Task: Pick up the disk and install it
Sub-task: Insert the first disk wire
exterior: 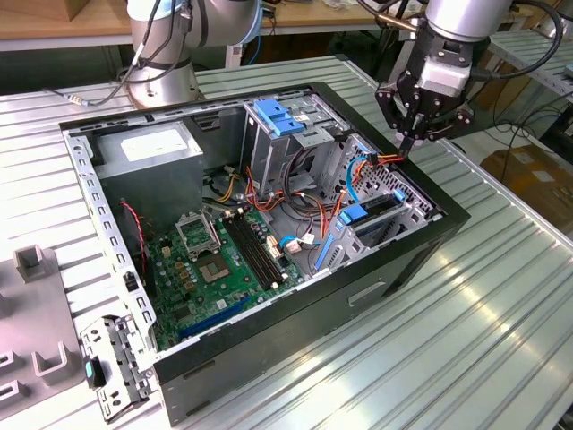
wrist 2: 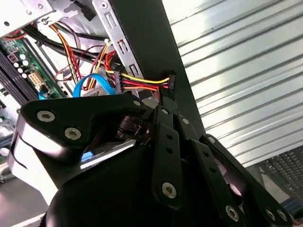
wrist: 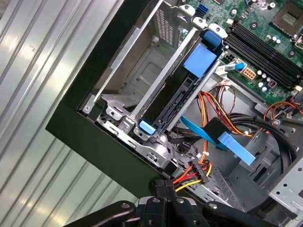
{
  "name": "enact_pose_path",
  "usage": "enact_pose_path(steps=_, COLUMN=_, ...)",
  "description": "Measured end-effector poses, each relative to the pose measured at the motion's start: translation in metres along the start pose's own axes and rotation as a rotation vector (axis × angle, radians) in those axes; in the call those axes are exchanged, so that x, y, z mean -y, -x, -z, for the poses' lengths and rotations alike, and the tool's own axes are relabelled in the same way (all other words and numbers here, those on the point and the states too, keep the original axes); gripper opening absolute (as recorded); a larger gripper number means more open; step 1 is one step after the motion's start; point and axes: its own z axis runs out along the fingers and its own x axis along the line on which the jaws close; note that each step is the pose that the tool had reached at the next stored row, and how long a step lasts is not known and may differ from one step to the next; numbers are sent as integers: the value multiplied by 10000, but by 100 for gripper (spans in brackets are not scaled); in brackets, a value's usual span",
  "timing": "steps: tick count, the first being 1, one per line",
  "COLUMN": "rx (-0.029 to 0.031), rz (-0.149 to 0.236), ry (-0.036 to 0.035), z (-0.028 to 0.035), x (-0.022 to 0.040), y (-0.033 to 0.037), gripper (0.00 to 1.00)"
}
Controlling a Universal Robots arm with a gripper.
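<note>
The disk (exterior: 374, 213), a dark drive in a bright blue carrier, sits on edge in the drive bay at the corner of the open computer case (exterior: 430, 246) on the exterior view's right. The first wrist view shows the disk (wrist: 166, 97) slotted between the bay's metal rails. Just beyond it, at the case's rim, my gripper (exterior: 406, 143) is shut on a black power connector (wrist 2: 169, 83) with red, yellow and orange wires (wrist: 191, 176). In both wrist views the fingers (wrist 2: 166, 118) pinch that connector above the case wall.
A tall metal cage with a blue handle (exterior: 279, 116) stands beside the bay. The motherboard (exterior: 224, 260) and power supply (exterior: 148, 157) fill the case's rest. A flat blue cable (wrist: 227, 142) and loose wires cross near the disk. Another arm's base (exterior: 161, 63) stands behind.
</note>
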Motion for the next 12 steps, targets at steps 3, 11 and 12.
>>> enact_pose_path(steps=3, rx=36, rz=424, ry=-44, z=-10, x=44, y=-28, gripper=11)
enact_pose_path(steps=11, rx=172, rz=2668, ry=-243, z=-39, x=75, y=-45, gripper=24)
enact_pose_path(steps=12, rx=51, rz=2734, ry=-127, z=-38, x=75, y=-45, gripper=24)
